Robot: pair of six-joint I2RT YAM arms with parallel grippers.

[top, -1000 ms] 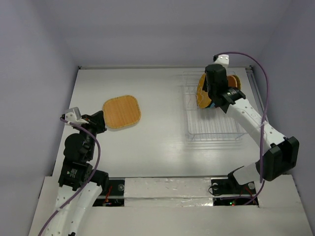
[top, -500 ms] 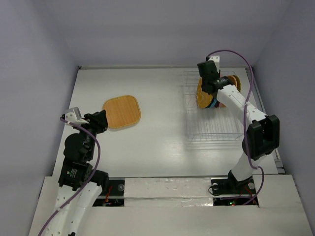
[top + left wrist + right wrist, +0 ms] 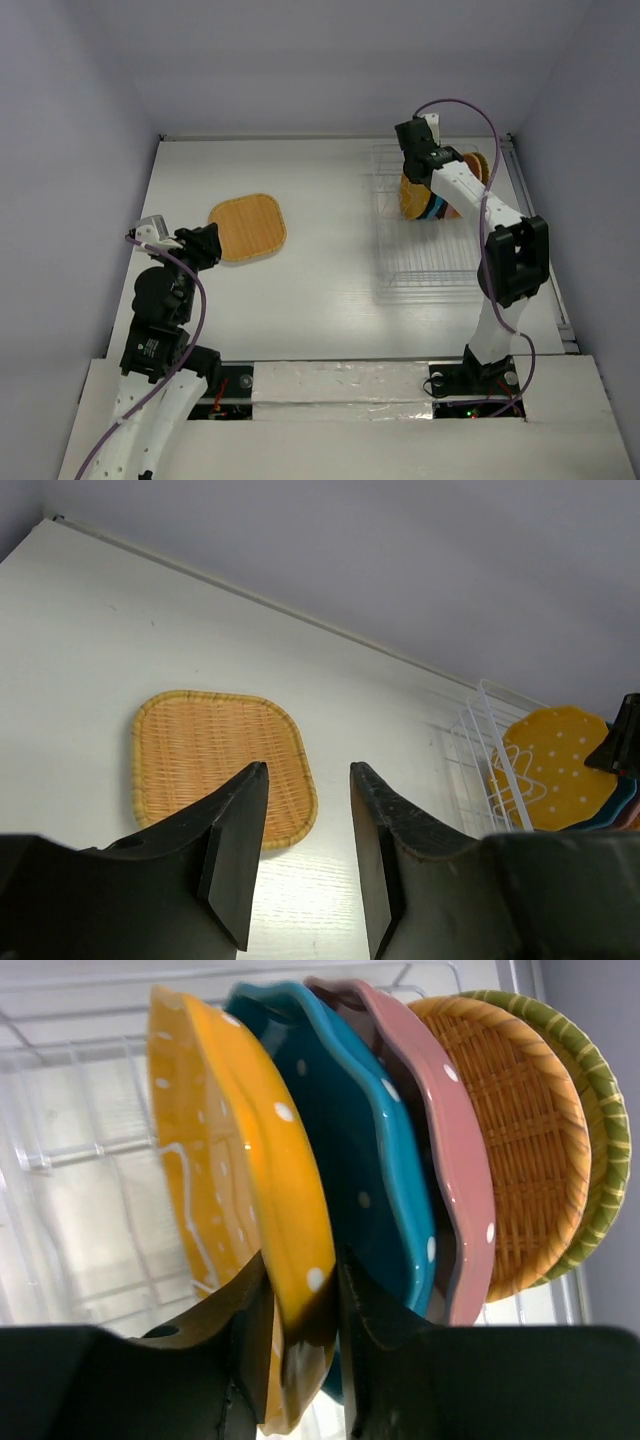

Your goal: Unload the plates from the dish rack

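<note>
The right claw [image 3: 300, 1305] is pinching the yellow plate [image 3: 215, 1140] by its near rim, in the dish rack [image 3: 60, 1160] (the teal plate [image 3: 345, 1130] is crowding one finger). Tilting while lifting risks dragging that neighbour. The left claw [image 3: 305, 830] is gaping empty.

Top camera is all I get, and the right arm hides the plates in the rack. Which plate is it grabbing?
Observer: Right wrist view shows the right gripper shut on the rim of the yellow dotted plate, the end one in the row.
Operator: What's behind it?
Observer: In order: a teal plate, a pink plate, an orange woven plate, then a green striped plate.
Operator: Is the left hand holding anything?
Observer: No. Left wrist view shows the left gripper open and empty, aimed toward the square woven plate lying on the table.
</note>
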